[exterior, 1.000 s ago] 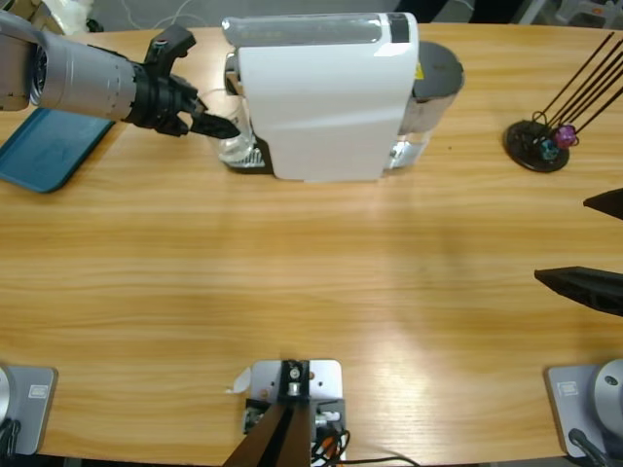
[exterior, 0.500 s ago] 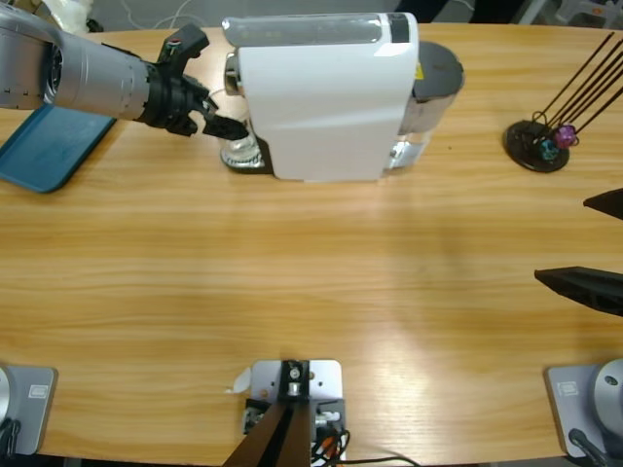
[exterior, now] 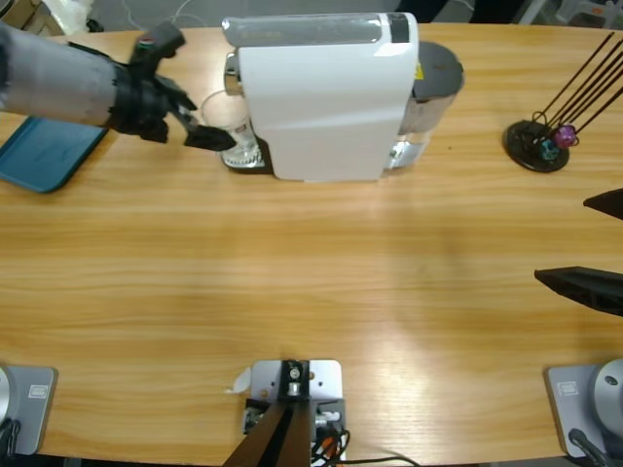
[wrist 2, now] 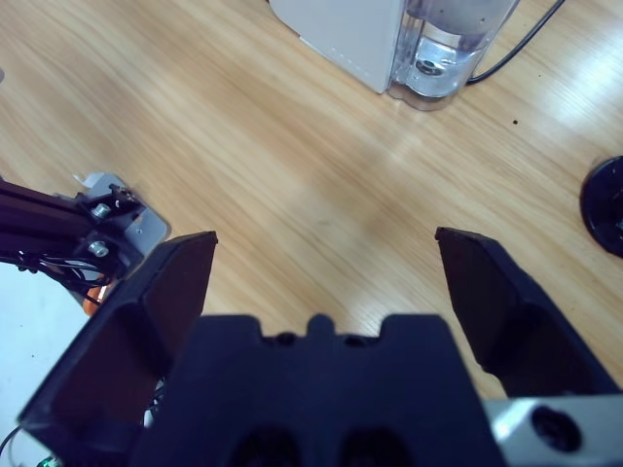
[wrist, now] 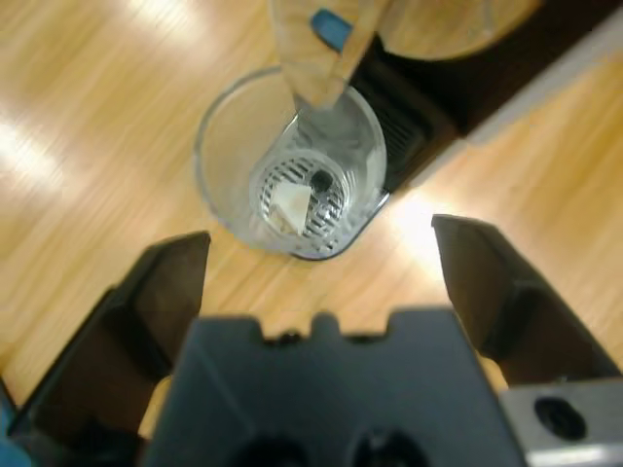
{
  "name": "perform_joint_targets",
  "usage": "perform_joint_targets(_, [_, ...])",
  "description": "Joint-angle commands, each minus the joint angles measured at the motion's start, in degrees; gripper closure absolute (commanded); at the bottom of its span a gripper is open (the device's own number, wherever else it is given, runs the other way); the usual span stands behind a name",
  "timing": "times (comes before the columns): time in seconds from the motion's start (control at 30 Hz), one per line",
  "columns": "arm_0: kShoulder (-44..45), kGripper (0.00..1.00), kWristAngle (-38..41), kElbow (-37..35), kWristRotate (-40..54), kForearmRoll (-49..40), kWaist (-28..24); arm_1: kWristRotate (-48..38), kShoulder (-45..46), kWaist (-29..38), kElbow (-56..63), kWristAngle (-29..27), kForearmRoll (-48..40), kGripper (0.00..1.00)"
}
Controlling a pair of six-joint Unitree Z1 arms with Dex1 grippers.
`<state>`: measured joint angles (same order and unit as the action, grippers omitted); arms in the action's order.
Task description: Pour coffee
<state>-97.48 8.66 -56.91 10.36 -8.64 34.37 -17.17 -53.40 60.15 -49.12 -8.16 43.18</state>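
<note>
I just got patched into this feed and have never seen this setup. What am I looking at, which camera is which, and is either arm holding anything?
Two robot arms work at a wooden table. The high view looks straight down; each wrist view looks along one gripper's black jaws. The left gripper is open, hovering by a clear glass tumbler that stands on the drip grate of a white coffee machine; it grips nothing. The right gripper, also open and empty, waits over bare table at the right edge. Also on the table: a blue tray on the left and a black stand with rods on the right.

A robot lab: rig-mounted arms at a wooden table [exterior: 311, 282] with a coffee machine [exterior: 326, 92]
</note>
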Motion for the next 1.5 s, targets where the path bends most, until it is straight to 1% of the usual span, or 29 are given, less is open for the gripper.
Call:
perform_joint_targets(0.03, [16.25,0.004,-1.08,1.72,-0.34,-14.90,0.77,-0.76,-0.86,-0.73,1.27,0.99,0.20,0.000])
perform_joint_targets(0.17, [32.25,0.014,-3.95,2.09,-3.36,-27.17,0.78,-0.62,-3.15,-0.73,0.76,-0.23,-1.24,0.000])
perform_joint_targets(0.2, [35.17,0.022,-4.95,2.62,-4.05,-29.09,0.78,-0.55,-4.34,-0.80,0.64,-0.58,-1.52,0.000])
perform_joint_targets(0.23, [38.68,0.023,-6.41,4.14,-5.31,-30.16,0.78,0.26,-6.13,-1.29,0.23,-1.04,-1.78,0.000])
perform_joint_targets(0.3, [43.80,0.018,-6.92,6.55,-6.98,-29.91,0.78,2.37,-8.51,-3.49,-0.05,-0.89,-3.66,0.006])
perform_joint_targets(0.33, [44.75,0.018,-7.02,6.75,-7.97,-30.32,0.78,3.32,-9.49,-4.81,-0.28,-0.58,-4.63,0.011])
perform_joint_targets(0.37, [45.50,0.014,-7.02,7.24,-9.07,-30.81,0.80,4.97,-11.14,-6.52,-1.07,0.30,-5.42,0.081])
perform_joint_targets(0.43, [45.73,0.013,-7.55,8.22,-10.92,-30.83,0.87,7.98,-15.06,-9.71,-3.74,2.18,-5.91,0.257])
perform_joint_targets(0.47, [44.78,0.013,-8.60,8.59,-11.83,-30.83,0.87,9.19,-16.89,-10.93,-5.06,2.66,-6.05,0.288])
perform_joint_targets(0.5, [43.71,0.013,-8.75,8.64,-12.03,-30.83,0.87,10.56,-18.90,-12.33,-6.87,2.71,-6.16,0.290])
perform_joint_targets(0.53, [42.69,0.015,-8.66,8.63,-12.08,-30.76,0.87,11.85,-20.65,-13.95,-8.82,2.83,-6.07,0.394])
perform_joint_targets(0.57, [42.29,0.018,-8.73,8.66,-12.11,-30.69,0.87,12.83,-21.95,-15.25,-10.56,3.27,-5.90,0.574])
perform_joint_targets(0.6, [41.92,0.018,-8.83,8.72,-12.20,-30.65,0.87,14.25,-23.48,-16.82,-12.83,4.17,-5.39,0.861])
perform_joint_targets(0.63, [41.64,0.018,-8.83,8.72,-12.20,-30.65,0.87,15.52,-24.64,-17.71,-14.95,4.38,-4.49,1.000])
perform_joint_targets(0.73, [41.16,0.019,-8.83,8.84,-12.73,-30.65,0.87,18.33,-27.12,-18.93,-21.72,3.03,-2.40,1.000])
perform_joint_targets(0.87, [40.00,0.046,-8.73,9.98,-15.03,-30.04,0.87,19.47,-30.06,-19.28,-27.93,2.92,-0.66,1.000])
perform_joint_targets(0.97, [40.18,0.046,-8.80,13.27,-16.65,-26.40,1.58,20.93,-31.02,-20.17,-28.26,2.66,-1.40,1.000])
perform_joint_targets(1.1, [40.41,0.058,-8.90,16.59,-17.07,-21.11,2.51,26.15,-31.38,-22.07,-27.50,2.81,-2.84,1.000])
perform_joint_targets(1.2, [40.63,0.059,-8.87,17.19,-15.98,-18.87,5.36,26.93,-32.64,-22.69,-30.44,2.71,-1.70,1.000])
perform_joint_targets(1.27, [42.16,0.061,-8.96,17.35,-14.79,-17.49,6.23,26.93,-33.66,-22.70,-32.18,2.81,-1.29,1.000])
perform_joint_targets(1.37, [43.78,0.064,-9.54,18.14,-13.56,-15.55,6.23,27.10,-35.60,-22.62,-35.12,5.47,-1.03,1.000])
perform_joint_targets(1.5, [44.83,0.064,-9.80,20.69,-13.26,-12.09,6.23,27.72,-38.88,-22.60,-38.53,7.47,-0.64,1.000])
